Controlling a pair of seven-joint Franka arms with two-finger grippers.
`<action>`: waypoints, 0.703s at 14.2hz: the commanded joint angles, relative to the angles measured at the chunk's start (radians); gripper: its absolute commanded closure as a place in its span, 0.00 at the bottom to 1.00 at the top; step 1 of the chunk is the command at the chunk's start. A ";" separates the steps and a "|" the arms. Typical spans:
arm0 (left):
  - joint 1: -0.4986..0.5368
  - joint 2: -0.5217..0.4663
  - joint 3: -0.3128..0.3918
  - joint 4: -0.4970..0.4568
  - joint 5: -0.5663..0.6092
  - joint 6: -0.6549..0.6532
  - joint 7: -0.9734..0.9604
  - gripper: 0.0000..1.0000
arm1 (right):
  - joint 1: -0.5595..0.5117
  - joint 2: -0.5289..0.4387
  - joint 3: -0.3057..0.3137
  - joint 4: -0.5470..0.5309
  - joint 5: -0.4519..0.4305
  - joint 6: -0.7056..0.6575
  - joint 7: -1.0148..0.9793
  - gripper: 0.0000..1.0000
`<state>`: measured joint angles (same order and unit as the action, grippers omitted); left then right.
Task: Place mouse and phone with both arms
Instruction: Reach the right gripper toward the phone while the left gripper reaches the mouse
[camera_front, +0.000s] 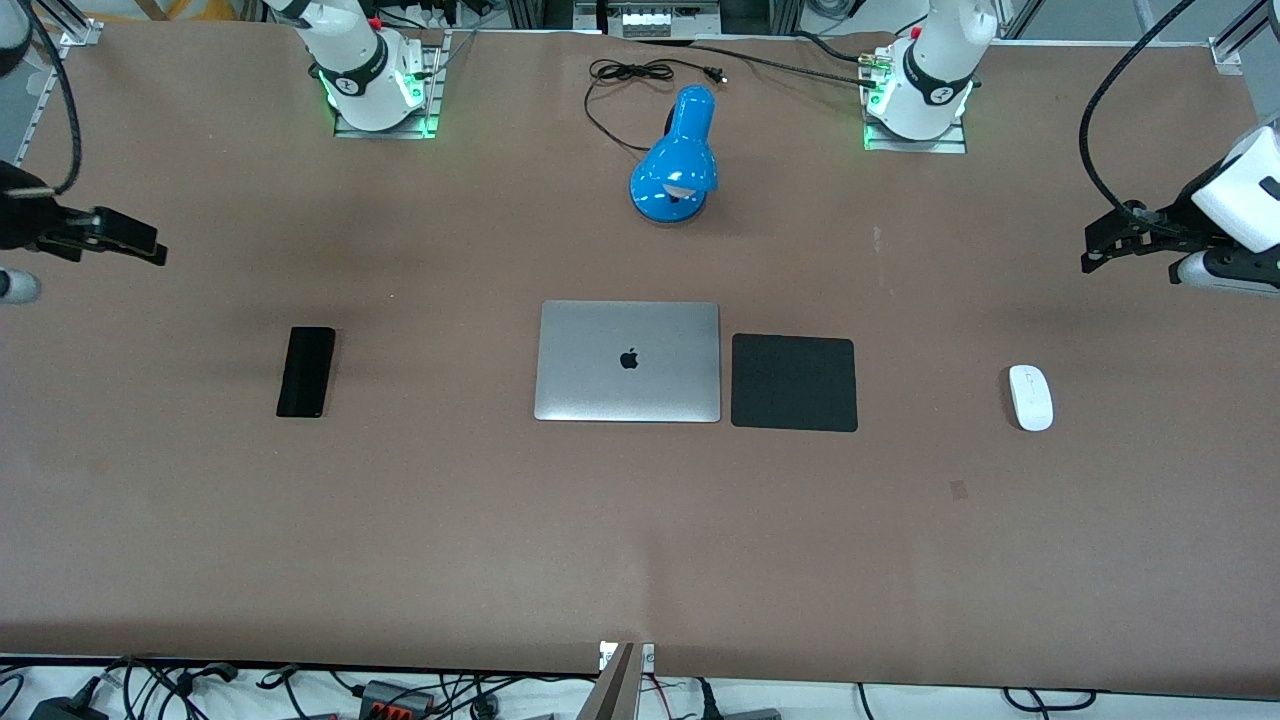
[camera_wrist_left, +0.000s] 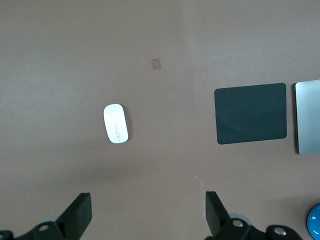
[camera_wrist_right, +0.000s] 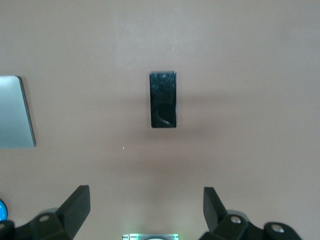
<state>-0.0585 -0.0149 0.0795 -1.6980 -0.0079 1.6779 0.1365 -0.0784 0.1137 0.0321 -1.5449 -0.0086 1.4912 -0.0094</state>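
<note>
Seemingly poised to start, both arms hang high with fingers spread wide: the left gripper (camera_wrist_left: 147, 215) above bare table near the mouse (camera_front: 1031, 397), at three o'clock of the laptop (camera_front: 628, 361), the right gripper (camera_wrist_right: 146, 212) near the phone (camera_front: 306, 371), at nine o'clock.

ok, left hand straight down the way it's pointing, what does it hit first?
Probably bare table. The open left hand points down with the mouse ahead of its fingers, not between them, though depth is hard to judge.
</note>
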 joint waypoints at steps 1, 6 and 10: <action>0.015 0.042 -0.003 0.026 -0.007 -0.017 0.005 0.00 | -0.012 0.001 0.015 -0.110 -0.024 0.064 0.002 0.00; 0.051 0.231 0.009 0.023 -0.006 0.021 -0.008 0.00 | -0.017 -0.005 0.015 -0.436 -0.033 0.415 0.003 0.00; 0.123 0.390 0.010 0.004 0.003 0.235 0.006 0.00 | -0.020 0.012 0.014 -0.697 -0.033 0.806 -0.003 0.00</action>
<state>0.0285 0.3077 0.0897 -1.7083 -0.0075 1.8589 0.1356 -0.0806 0.1529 0.0327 -2.1065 -0.0268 2.1450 -0.0096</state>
